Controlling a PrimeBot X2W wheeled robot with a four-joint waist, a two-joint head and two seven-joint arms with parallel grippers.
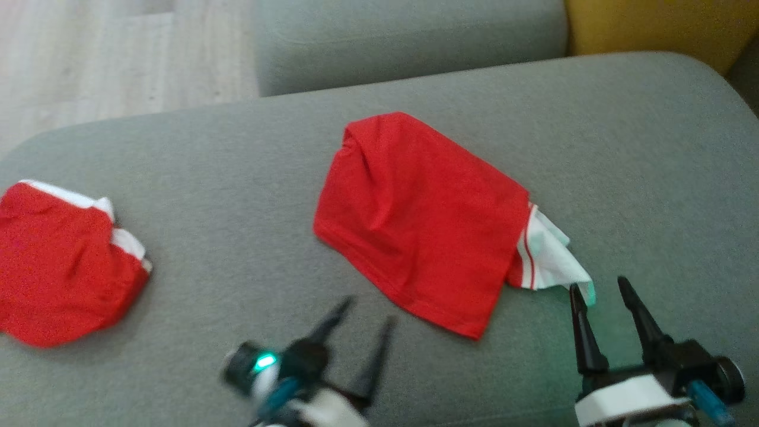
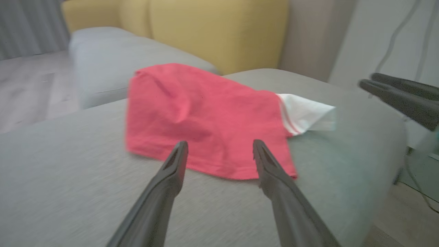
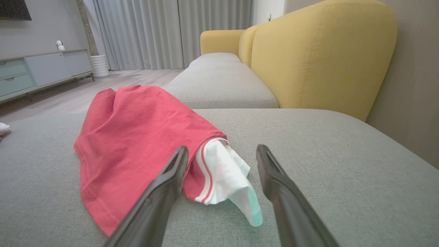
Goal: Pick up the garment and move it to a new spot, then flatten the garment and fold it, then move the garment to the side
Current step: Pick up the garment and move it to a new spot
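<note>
2 wide-spread pairs of jaws just short of the red garment.

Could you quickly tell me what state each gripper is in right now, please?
Left gripper: open, empty.
Right gripper: open, empty, jaws by the white end of the garment.

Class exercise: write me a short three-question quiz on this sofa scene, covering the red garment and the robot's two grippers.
1. True or false: the left gripper and the right gripper are both shut.
2. What lies nearest the right gripper's fingertips? A, the white sleeve; B, a blue towel; C, a pillow.
3. Fill in: the red garment lies on a ___ seat.

Key: 1, false, both stand open. 2, A. 3, grey.
</note>
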